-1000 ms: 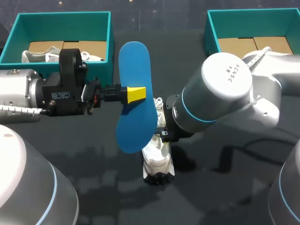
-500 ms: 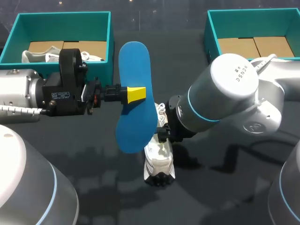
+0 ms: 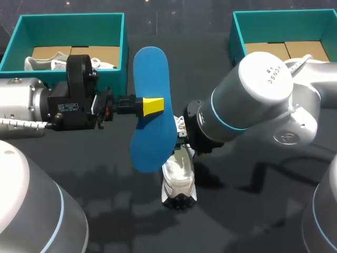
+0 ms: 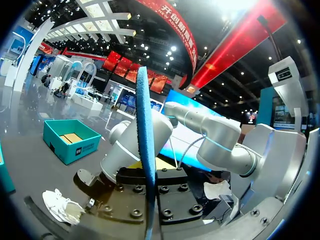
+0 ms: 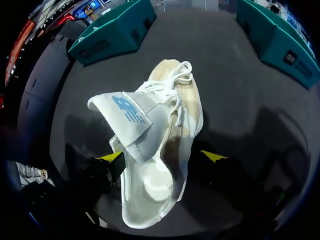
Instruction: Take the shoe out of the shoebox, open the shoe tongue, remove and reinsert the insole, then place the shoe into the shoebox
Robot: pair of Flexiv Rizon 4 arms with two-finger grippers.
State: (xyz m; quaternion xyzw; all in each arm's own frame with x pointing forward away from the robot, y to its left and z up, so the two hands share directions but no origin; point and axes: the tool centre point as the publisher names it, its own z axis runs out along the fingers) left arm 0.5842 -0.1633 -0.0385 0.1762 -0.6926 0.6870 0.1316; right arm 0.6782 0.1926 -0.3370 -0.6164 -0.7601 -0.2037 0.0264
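A white shoe (image 3: 178,179) lies on the dark table, heel toward the front edge. In the right wrist view the shoe (image 5: 165,195) has its tongue (image 5: 127,117) lifted, baring the inside. My right gripper (image 5: 162,156) hovers over it, open, one yellow tip on each side of the shoe. In the head view the right arm's wrist (image 3: 202,132) hides that gripper. My left gripper (image 3: 153,105) is shut on a blue insole (image 3: 152,121) held in the air, left of the shoe. Seen edge-on in the left wrist view, the insole (image 4: 146,150) rises from between the fingers.
A teal shoebox (image 3: 68,18) at the back left holds another white shoe (image 3: 39,63). A second teal shoebox (image 3: 284,16) stands at the back right, partly behind my right arm (image 3: 253,100). Dark table surface (image 3: 126,211) spreads in front of the shoe.
My right gripper has opened over the shoe, and the right arm has shifted slightly to the right and back. The left arm and insole have stayed still.
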